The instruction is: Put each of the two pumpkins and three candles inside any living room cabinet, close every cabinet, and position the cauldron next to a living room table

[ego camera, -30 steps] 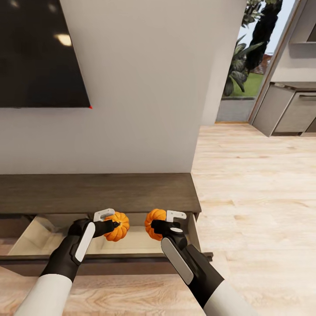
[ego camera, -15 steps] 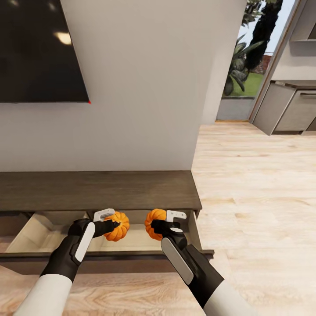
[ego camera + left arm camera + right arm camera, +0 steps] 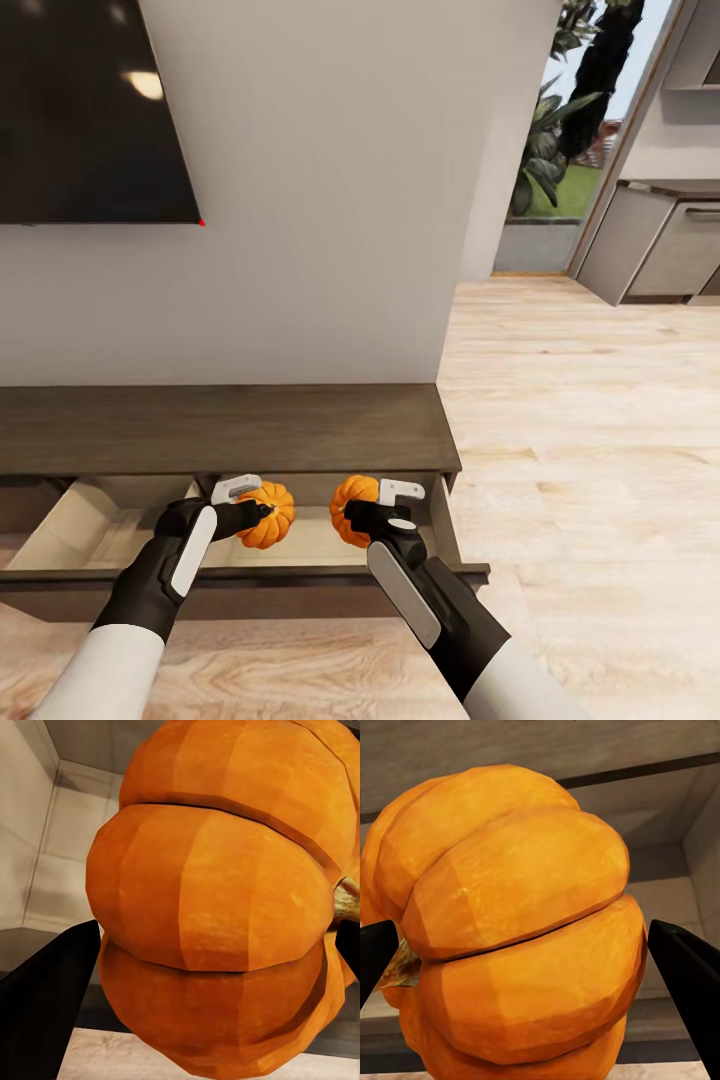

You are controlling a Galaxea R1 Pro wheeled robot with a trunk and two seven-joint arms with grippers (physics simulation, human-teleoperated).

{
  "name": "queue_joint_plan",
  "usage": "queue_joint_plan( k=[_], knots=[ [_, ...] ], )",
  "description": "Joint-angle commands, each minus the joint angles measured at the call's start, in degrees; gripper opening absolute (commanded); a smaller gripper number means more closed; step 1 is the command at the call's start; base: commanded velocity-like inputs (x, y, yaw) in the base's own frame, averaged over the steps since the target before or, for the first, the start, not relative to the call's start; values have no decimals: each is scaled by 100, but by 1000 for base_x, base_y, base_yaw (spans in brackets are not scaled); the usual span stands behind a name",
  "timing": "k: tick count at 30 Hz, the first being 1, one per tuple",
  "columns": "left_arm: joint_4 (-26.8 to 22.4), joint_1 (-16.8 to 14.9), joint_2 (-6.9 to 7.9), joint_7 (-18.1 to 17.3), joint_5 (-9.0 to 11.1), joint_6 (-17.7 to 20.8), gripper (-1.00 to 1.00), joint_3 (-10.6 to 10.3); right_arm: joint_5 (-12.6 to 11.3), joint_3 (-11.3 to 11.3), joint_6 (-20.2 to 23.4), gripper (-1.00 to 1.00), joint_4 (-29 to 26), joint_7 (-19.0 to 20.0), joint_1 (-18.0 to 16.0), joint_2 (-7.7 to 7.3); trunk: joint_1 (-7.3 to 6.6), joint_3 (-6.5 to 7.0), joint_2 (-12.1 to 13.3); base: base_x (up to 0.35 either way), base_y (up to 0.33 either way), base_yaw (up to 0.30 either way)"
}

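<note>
The white wall (image 3: 330, 200) rises beyond both end effectors, with a dark screen (image 3: 90, 110) mounted on it above and outward of the left one. The pale wood floor (image 3: 580, 450) spreads away past the right end effector toward grey kitchen cupboards (image 3: 655, 250) and a doorway with green plants (image 3: 560, 130).

The cabinet (image 3: 230, 430), long, low and dark brown, lies just beyond and beneath both end effectors. Its drawer (image 3: 110, 525) stands pulled open, the pale interior directly under them.

The left end effector (image 3: 262, 513) is clenched on the left pumpkin (image 3: 268, 515), which hangs above the open drawer without touching its floor. In the left wrist view that pumpkin (image 3: 225, 900) sits between the dark fingertips (image 3: 45, 1005), its stem at one side.

The right end effector (image 3: 352, 510) is likewise grasping the right pumpkin (image 3: 352, 505), also held over the drawer, near its outer end wall. The right wrist view shows this pumpkin (image 3: 517, 930) between black fingertips (image 3: 690, 975). The two pumpkins hang near each other, not touching.
</note>
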Motion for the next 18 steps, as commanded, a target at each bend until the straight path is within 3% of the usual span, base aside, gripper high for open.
queue_joint_plan(
  k=[1,7,18],
  knots=[
    [-5,-2,1,50,63,22,-100,0,-35,8,13,-100,-6,-41,-4,0,-1,-5,-2,0,0,0],
    [-7,-2,1,50,71,12,-100,1,-35,8,13,-100,20,-37,-5,0,-1,-5,-2,12,1,0],
    [-7,-2,1,50,71,16,-100,5,-35,8,13,-100,28,-37,-6,0,-1,-5,-2,109,4,0]
  ],
)
